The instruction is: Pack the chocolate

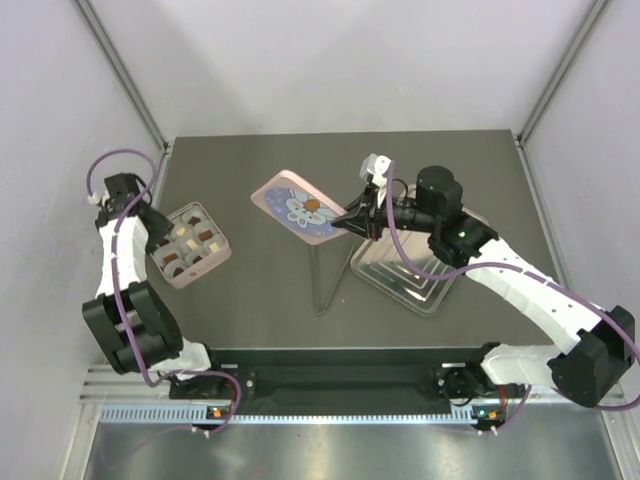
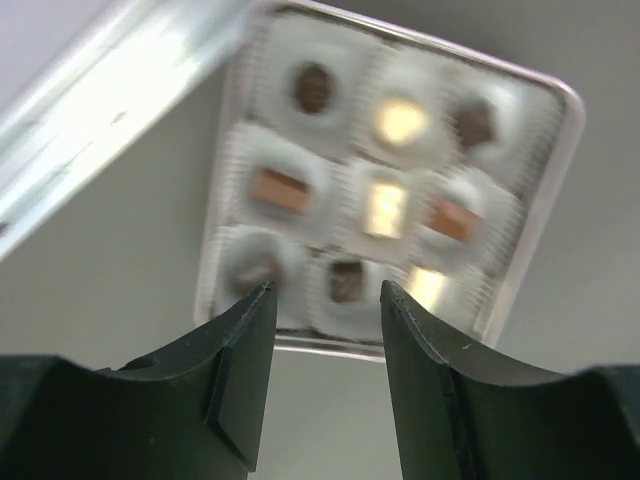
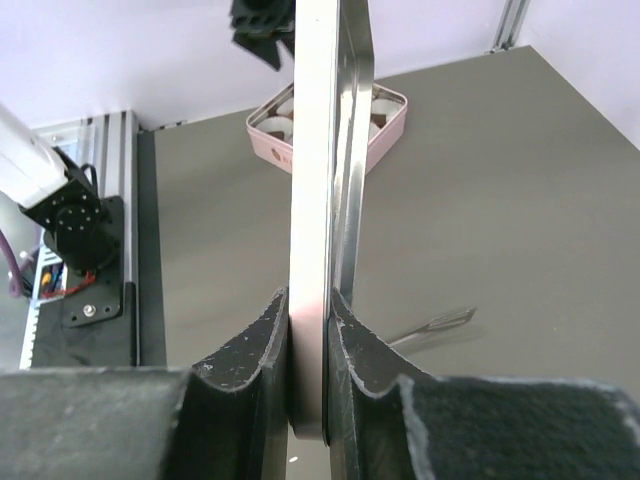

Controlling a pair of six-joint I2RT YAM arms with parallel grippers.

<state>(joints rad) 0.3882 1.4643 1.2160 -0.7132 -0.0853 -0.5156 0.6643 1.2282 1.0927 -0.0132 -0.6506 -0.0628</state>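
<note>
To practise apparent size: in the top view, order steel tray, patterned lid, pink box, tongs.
1. Steel tray.
2. Patterned lid and pink box: alike; the lifted lid may be nearer the camera.
3. Tongs.

Between the matt black fingers (image 3: 250, 370) of the right gripper (image 3: 308, 297), the lid (image 3: 320, 180) gleams like polished metal. Ahead of the left gripper (image 2: 327, 290), frilled white paper cups (image 2: 250, 160) line a smooth pink tin (image 2: 330, 343).

no readable text, labels, numbers
</note>
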